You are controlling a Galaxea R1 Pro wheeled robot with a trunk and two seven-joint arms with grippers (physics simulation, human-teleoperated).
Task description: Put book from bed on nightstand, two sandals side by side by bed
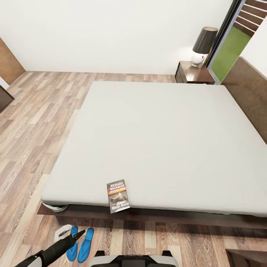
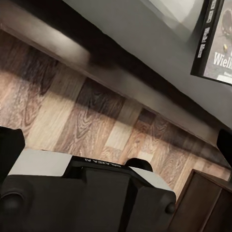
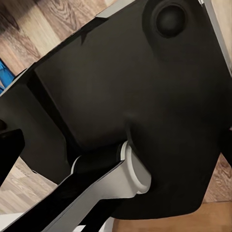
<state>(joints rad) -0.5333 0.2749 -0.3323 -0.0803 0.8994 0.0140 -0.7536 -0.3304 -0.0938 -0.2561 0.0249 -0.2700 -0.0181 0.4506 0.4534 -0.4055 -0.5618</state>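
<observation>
Down at the near edge of the head view, left gripper hovering low over the floor, dark fingers wide apart, open. Right beneath it, two blue sandals lying flat on the wood floor, side by side and nearly touching, long axes running toward the bed, just off its near corner — that half of the job apparently done already. Right gripper: wrist view blocked by the robot's own dark body, so cannot tell apart or together. A little farther on, the book still on the bed, cover up, hanging slightly over the near mattress edge; long axis running from that edge toward the far side, title lettering at the far end, spine tilted a touch off square. Same book caught at the corner of the left wrist view. Far off, past the mattress, the nightstand with a lamp on top, well apart from the book. Book transfer wholly left to do.
</observation>
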